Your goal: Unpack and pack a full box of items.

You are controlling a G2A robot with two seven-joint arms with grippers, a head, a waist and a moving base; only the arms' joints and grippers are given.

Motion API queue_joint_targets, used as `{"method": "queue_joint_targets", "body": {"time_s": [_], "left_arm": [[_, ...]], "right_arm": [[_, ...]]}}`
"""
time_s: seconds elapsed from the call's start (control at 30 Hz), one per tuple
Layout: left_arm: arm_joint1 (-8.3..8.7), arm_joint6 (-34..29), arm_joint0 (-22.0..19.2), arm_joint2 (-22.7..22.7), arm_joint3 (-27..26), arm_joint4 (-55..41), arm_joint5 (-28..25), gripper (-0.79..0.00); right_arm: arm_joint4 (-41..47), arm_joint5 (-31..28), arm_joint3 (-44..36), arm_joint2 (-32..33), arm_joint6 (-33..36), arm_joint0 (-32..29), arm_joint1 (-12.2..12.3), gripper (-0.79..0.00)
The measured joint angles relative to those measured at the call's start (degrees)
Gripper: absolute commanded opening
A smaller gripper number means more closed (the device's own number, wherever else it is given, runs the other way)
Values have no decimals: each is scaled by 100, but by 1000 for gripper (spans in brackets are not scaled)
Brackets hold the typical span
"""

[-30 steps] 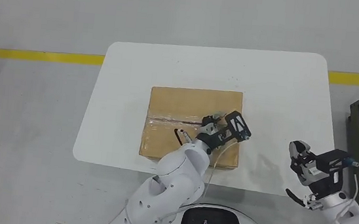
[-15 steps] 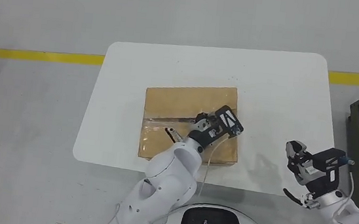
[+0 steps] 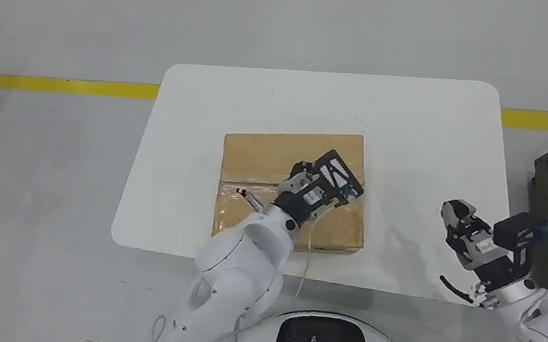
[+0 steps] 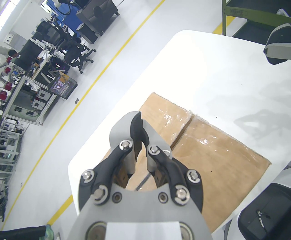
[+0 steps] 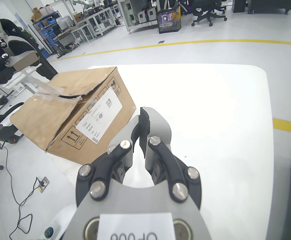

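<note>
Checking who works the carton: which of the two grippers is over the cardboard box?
The left gripper: it hangs over the cardboard box's taped top. The right gripper is off to the side over bare table, apart from the box.

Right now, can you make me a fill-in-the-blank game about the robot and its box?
1. The cardboard box sits on a ___ table.
2. The end effector over the box belongs to the ___ arm.
3. Shiny clear ___ covers the seam on the box's top.
4. The line painted on the floor behind the table is ___.

Missing words: white, left, tape, yellow.
</note>
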Motion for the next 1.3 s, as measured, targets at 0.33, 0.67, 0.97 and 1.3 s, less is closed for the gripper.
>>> {"method": "queue_joint_targets", "body": {"time_s": [0.33,0.67,0.97,1.3], "left_arm": [[76,19,147,-516,-273,131,-267,-785],[101,-72,389,-632,-472,194,-262,0],[70,-244,718,-846,-730,-324,392,0],[32,-546,1063,-664,-660,-1152,576,0]], "right_arm": [[-8,-84,-62,-154,101,149,2,-785],[2,-173,122,-209,63,151,4,-785],[93,-249,231,-176,61,147,12,-785],[110,-334,328,-163,34,125,20,-785]]}}
